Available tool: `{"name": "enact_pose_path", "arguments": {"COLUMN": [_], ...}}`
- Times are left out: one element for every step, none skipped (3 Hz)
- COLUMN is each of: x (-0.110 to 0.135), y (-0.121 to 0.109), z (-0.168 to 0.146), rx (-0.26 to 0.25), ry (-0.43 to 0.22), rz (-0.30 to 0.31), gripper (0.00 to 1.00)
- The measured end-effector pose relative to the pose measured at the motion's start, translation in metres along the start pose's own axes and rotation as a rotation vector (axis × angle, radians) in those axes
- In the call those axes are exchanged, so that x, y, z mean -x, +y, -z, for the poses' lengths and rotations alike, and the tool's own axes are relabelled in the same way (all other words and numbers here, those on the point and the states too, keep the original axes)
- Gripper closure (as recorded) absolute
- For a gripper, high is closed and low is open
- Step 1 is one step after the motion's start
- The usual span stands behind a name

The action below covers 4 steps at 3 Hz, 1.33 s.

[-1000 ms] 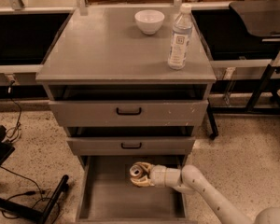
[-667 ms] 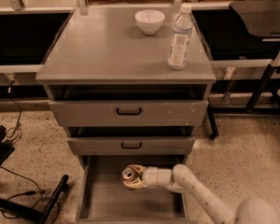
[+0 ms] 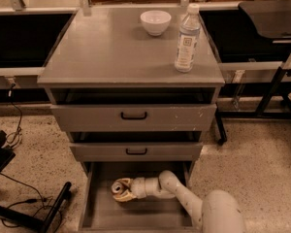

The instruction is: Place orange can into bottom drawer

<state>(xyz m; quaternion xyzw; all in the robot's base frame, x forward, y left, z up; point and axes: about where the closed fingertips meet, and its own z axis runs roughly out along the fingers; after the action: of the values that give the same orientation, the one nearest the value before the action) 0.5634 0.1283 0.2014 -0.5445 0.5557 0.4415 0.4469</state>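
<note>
Pincer [image 3: 121, 192] grips 1 can [image 3: 119, 186] in btm drawer [image 3: 136, 215].

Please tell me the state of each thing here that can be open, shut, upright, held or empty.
Bottom drawer: pulled open.
Orange can: in the gripper, tilted, low in the bottom drawer.
Gripper: inside the bottom drawer, shut on the orange can.
Top drawer: slightly out.
Middle drawer: slightly out.
Water bottle: upright, capped.
Bowl: upright, looks empty.

Lab-like workroom: grey metal cabinet [image 3: 131, 57], speckled floor [image 3: 252, 149], cables [image 3: 13, 136]; jaws inside bottom drawer [image 3: 136, 218].
</note>
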Motion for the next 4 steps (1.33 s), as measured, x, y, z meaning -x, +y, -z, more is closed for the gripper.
{"name": "enact_pose_path", "arguments": {"x": [-0.017,-0.031,-0.032,-0.032], "y": [0.008,0.022,0.025,0.025], "z": [-0.018,-0.013,-0.011,-0.011], "rx": [-0.001,-0.089,-0.1,-0.1], "ry": [-0.041,-0.136,-0.143,-0.143], "rz": [-0.023,-0.046,-0.045,-0.045], "gripper": [1.0,0.81,0.58,0.34]}}
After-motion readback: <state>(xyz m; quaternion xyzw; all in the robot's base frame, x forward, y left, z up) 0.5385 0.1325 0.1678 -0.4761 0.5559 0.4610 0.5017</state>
